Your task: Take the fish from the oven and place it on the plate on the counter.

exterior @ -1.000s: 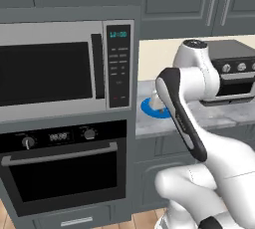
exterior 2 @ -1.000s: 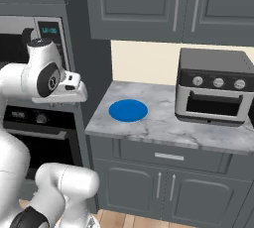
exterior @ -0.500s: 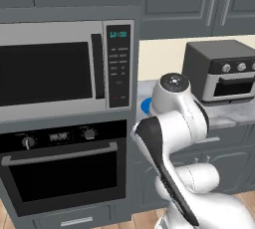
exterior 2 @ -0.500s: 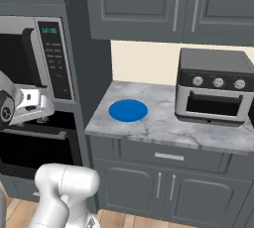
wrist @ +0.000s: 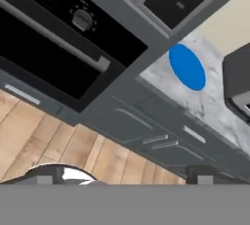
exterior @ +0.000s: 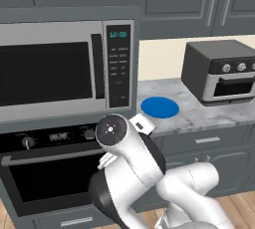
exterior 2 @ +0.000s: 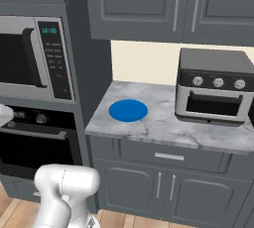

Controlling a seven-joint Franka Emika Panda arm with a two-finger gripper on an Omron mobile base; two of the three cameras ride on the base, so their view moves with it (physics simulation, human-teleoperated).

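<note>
**Oven door shut, plate bare, gripper spread wide**

So the oven point(exterior: 47, 173) sits under the microwave point(exterior: 64, 68) with its dark glass door closed and the silver bar handle point(wrist: 53, 35) running across the front, 2 knobs either side of the little display. Can't see the fish through that glass at all, so no telling where it lies. The blue plate point(exterior: 159, 107) lies flat on the marbled counter point(exterior 2: 163, 118), nothing on it, between the microwave's side and the toaster oven point(exterior 2: 213, 88). In the hand view the gripper point(wrist: 124, 172) has its 2 tips standing far apart, jaws wide with nothing between them, tilted toward the oven's right end and the cabinet drawers point(wrist: 161, 138) over wood floor point(wrist: 58, 146).
</note>
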